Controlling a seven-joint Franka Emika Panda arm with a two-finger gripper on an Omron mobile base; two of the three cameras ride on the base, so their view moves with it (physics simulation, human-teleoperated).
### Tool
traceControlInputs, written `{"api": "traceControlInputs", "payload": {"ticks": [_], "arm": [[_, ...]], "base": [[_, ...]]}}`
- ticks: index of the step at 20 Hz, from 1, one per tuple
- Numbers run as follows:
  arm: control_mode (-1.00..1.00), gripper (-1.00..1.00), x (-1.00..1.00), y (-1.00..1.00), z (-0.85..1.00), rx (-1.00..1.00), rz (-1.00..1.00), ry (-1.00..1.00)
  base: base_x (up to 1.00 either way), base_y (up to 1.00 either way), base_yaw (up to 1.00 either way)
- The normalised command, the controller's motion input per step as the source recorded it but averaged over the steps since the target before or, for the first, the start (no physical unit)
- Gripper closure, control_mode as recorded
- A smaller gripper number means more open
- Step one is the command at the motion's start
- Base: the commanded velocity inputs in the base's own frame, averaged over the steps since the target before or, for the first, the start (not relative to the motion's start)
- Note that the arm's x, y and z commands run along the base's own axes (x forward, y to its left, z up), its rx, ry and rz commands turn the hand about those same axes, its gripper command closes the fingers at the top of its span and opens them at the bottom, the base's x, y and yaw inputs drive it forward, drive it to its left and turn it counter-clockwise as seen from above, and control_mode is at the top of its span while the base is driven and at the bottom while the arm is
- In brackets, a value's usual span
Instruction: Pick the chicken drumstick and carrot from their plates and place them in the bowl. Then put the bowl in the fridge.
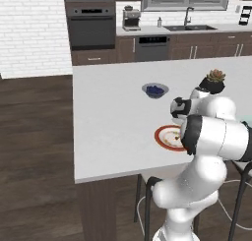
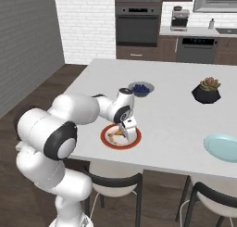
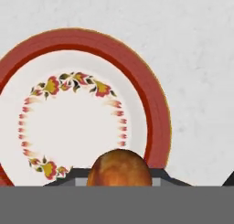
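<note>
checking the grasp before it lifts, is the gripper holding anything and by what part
The gripper is closed on the chicken drumstick over the red-rimmed plate, gripping its rounded meaty end; the bone end is hidden.

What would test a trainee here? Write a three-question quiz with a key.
1. True or false: the chicken drumstick sits between the fingers of the gripper.
2. Which plate is the gripper over? A) red-rimmed plate B) pale blue plate
3. What fills the small grey bowl?

Key: 1 true. 2 A. 3 blueberries.
</note>
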Motion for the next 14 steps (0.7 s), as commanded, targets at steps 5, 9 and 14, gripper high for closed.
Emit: {"api": "traceControlInputs", "payload": {"ticks": [5,9,14], "arm": [[-1.00,1.00,-0.92,0.00,0.77,0.00,0.03,0.00],[-1.00,1.00,-0.97,0.01,0.56,0.03,0.00,0.00],[-1.00,1.00,-0.72,0.12,0.46,0.01,0.00,0.00]], "base": [[0.00,0.00,0.00],[0.00,0.00,0.00],[0.00,0.00,0.00]]}}
